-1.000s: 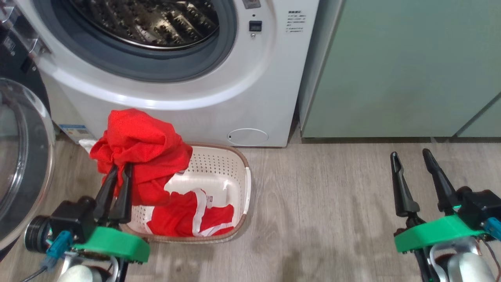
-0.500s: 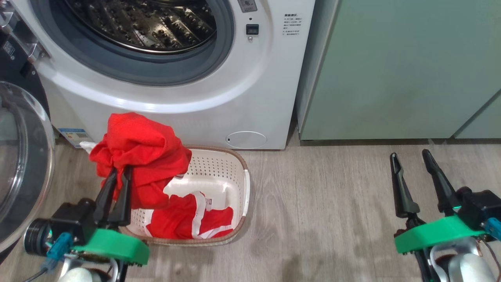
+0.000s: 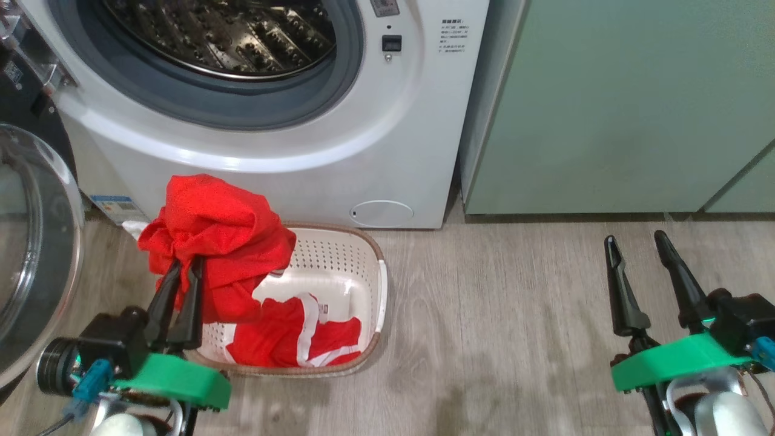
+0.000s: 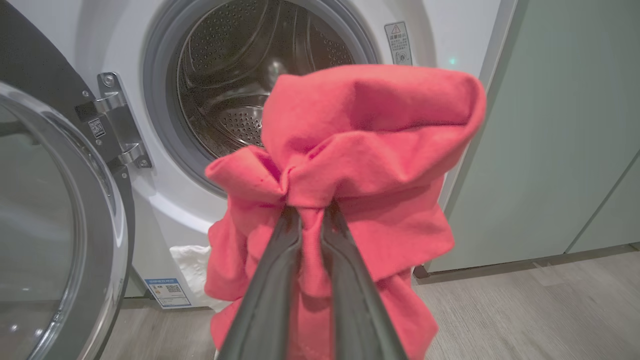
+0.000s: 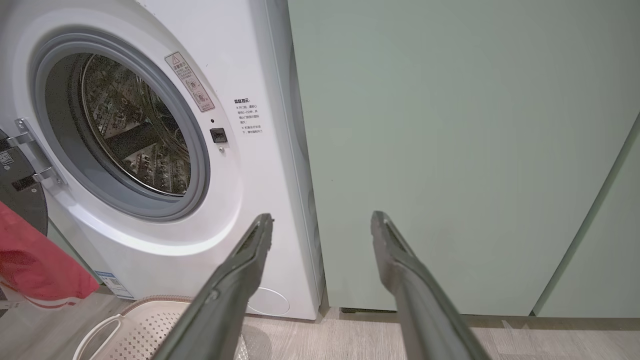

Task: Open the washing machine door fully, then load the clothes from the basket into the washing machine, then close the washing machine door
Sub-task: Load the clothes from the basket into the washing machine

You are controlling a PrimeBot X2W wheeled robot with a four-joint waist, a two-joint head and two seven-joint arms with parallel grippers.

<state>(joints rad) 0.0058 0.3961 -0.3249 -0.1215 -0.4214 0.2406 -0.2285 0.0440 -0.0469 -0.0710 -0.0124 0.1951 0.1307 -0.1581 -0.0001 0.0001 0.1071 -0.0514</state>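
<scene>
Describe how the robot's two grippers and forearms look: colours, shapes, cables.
The left gripper and right gripper match: two long, tapering black fingers on a black housing, behind it a bright green moulded bracket. A blue connector with a grey cable sits beside the left one; thin reddish wires run by the right. The forearms are pale and rounded.

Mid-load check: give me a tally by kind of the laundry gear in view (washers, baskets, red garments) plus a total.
White front-loading washing machine: 1
Cream perforated plastic basket: 1
Bright red fabric garments: 2, one pinched in the left gripper, one with white stripes lying in the basket
Total: 4
</scene>
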